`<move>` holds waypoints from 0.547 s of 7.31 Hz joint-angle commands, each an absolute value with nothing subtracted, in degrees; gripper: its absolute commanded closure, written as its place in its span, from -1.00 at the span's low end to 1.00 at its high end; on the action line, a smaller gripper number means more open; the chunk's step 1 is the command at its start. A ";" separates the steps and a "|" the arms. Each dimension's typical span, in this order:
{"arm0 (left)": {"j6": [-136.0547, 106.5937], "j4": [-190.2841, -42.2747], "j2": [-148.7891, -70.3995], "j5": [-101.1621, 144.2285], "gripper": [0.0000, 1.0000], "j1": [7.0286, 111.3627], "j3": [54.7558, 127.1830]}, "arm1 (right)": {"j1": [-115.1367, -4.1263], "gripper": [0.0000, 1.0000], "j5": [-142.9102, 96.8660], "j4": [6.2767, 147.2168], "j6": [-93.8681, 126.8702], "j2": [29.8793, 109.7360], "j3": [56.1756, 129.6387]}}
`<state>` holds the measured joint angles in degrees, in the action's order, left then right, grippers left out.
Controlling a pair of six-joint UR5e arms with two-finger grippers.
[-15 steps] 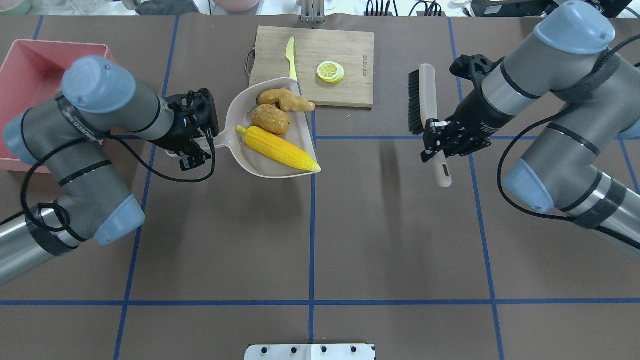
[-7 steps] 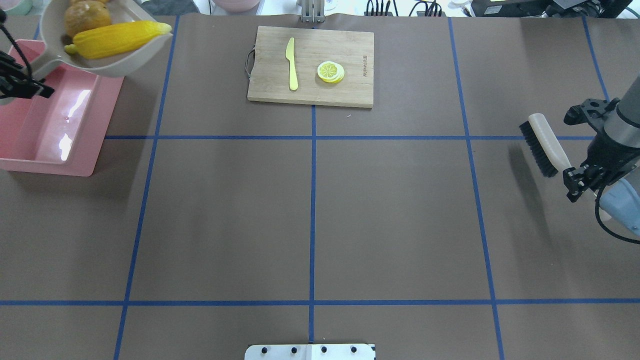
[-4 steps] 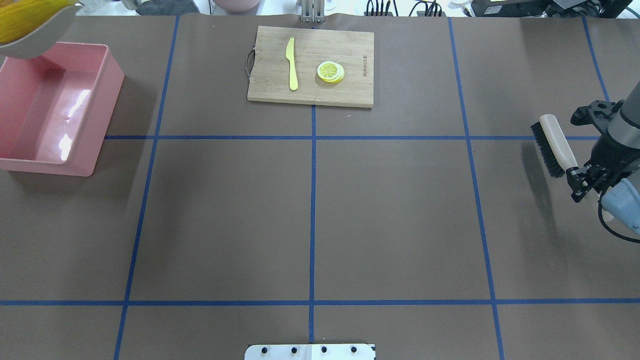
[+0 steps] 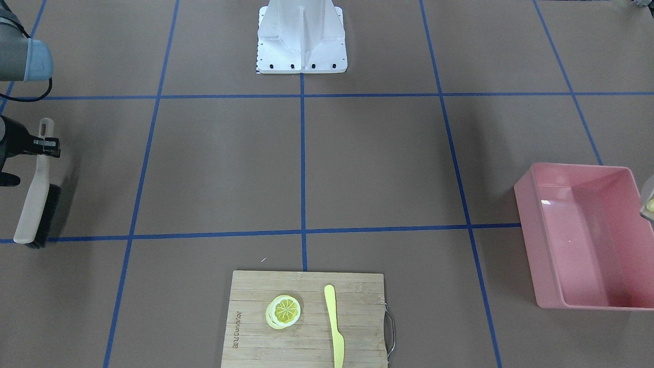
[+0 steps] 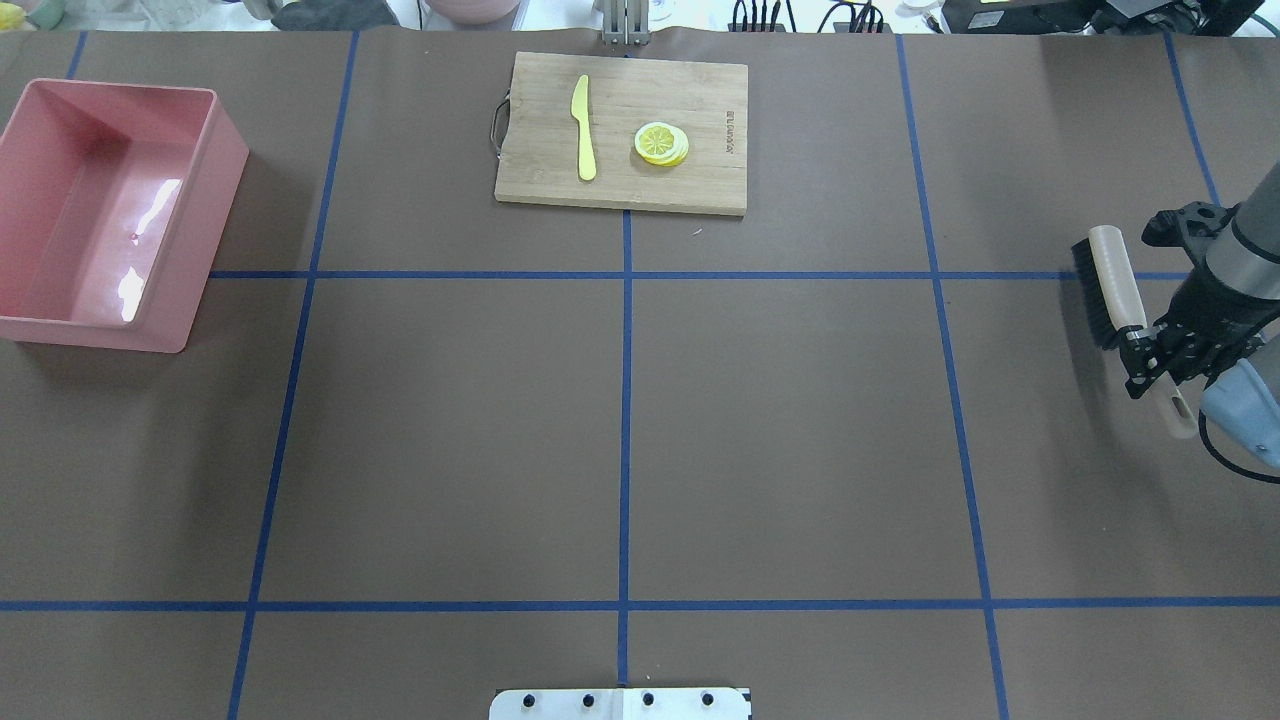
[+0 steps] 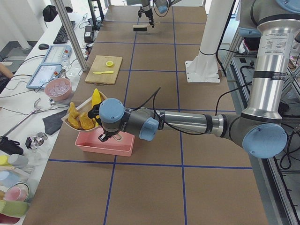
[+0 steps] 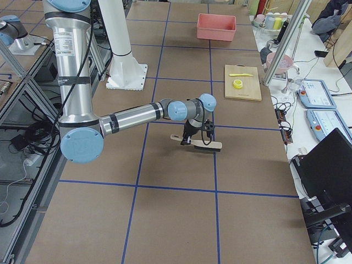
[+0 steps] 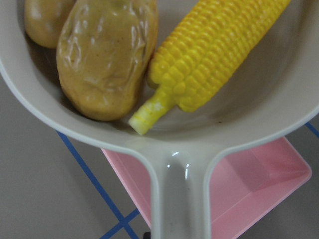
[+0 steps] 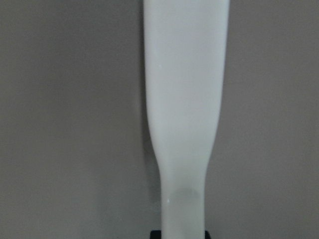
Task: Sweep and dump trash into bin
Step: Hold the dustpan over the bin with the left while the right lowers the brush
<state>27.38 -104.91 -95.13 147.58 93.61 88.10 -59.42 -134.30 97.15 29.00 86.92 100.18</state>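
Dustpan (image 8: 185, 175) of corn (image 8: 219, 50), potato (image 8: 104, 55), ginger (image 8: 42, 20) hovers over an edge of the bin (image 8: 259, 174), left gripper (image 6: 101, 137) closure unseen; centre it, then tip slowly. The right gripper (image 5: 1140, 345) clamps the brush (image 5: 1105, 290).

Bin (image 5: 215, 200) mouth is open from above, but the loaded dustpan (image 8: 177, 189) hangs partly over it; the clearance between them is hard to judge from here. Cutting board (image 5: 540, 150) takes the far centre, brush (image 5: 1112, 285) the right edge; bare mat (image 5: 780, 430) between is passable.
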 commanded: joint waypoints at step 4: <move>44.03 -94.39 -98.52 143.88 1.00 95.81 82.97 | -58.36 1.00 -135.35 93.87 31.11 87.63 99.75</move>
<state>42.91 -94.86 -97.97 145.11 96.08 83.43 -58.73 -135.26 94.07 31.03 87.57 99.66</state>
